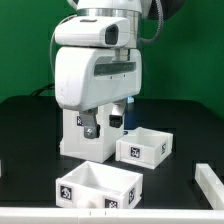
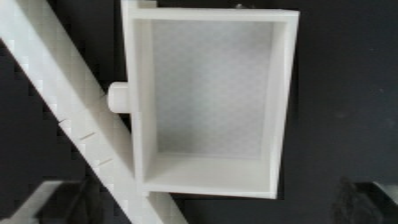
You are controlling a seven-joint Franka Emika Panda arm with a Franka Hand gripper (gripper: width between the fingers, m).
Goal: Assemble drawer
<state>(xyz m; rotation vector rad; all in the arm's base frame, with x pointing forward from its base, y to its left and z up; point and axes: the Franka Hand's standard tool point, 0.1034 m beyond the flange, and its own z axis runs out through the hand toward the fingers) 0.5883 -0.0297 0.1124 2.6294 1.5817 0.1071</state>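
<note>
The white drawer casing [image 1: 80, 138] stands upright behind the two trays, and the arm hides its upper part. One open-top tray [image 1: 143, 148] lies to its right in the exterior view, and a second tray [image 1: 97, 187] lies in front; both carry tags. My gripper [image 1: 101, 126] hangs low in front of the casing, open and empty. In the wrist view an open tray [image 2: 214, 100] with a round knob [image 2: 118, 97] fills the middle. My gripper [image 2: 210, 208] is just short of its near end, with dark fingertips [image 2: 54, 202] wide apart at the corners.
A long white edge [image 2: 71, 110] runs diagonally close past the tray in the wrist view; I cannot tell which part it belongs to. A flat white piece [image 1: 210, 182] lies at the exterior view's right edge. The table [image 1: 180, 120] is black.
</note>
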